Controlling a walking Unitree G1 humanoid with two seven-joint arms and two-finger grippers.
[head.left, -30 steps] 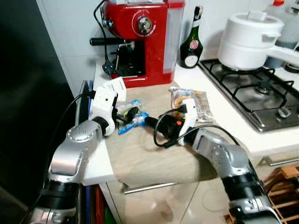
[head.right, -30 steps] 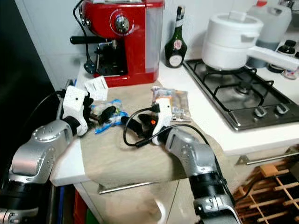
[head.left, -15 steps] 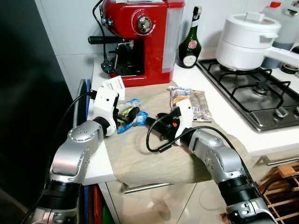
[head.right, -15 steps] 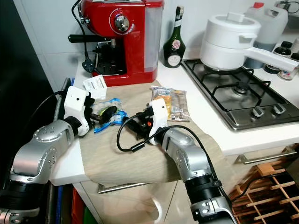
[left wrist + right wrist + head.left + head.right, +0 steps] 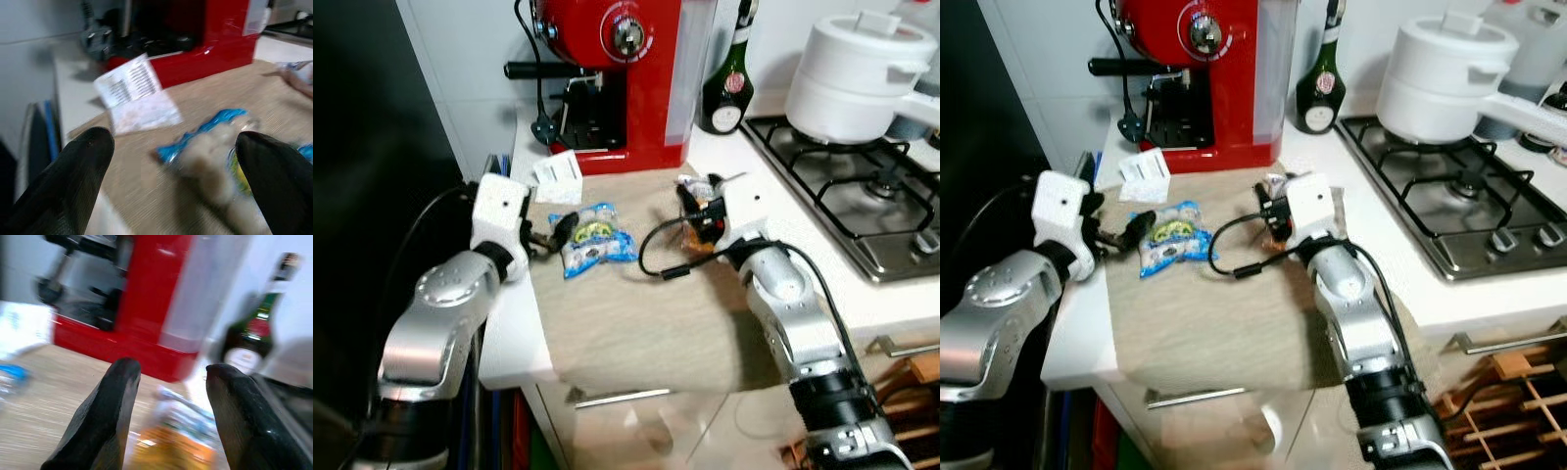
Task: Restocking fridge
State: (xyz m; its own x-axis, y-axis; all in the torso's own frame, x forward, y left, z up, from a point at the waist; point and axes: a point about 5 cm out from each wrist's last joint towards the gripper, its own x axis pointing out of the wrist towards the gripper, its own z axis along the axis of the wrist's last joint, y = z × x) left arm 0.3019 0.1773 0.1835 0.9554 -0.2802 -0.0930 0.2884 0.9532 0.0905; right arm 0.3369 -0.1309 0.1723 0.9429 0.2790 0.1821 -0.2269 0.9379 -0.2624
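While both tools are out over the beige mat on the table, neither one actually has anything yet. The left tool sits with its fingers spread wide, right next to the blue snack packet, which lies flat near the mat's back left edge. The right tool is also spread apart, hovering right at the orange-ish wrapped packet at the far side of the mat, close to the red coffee machine.

What I'd worry about: both packets look slippery and floppy, so a pinch on the edge could just skid them along the mat or bunch it up. The right arm's loose black cable also hangs over the mat and could drag stuff.

Compared with a second ago, the right tool has swung away from the mat's middle toward the wrapped packet, and the left one has backed off the blue packet a bit. The camera shifted too.
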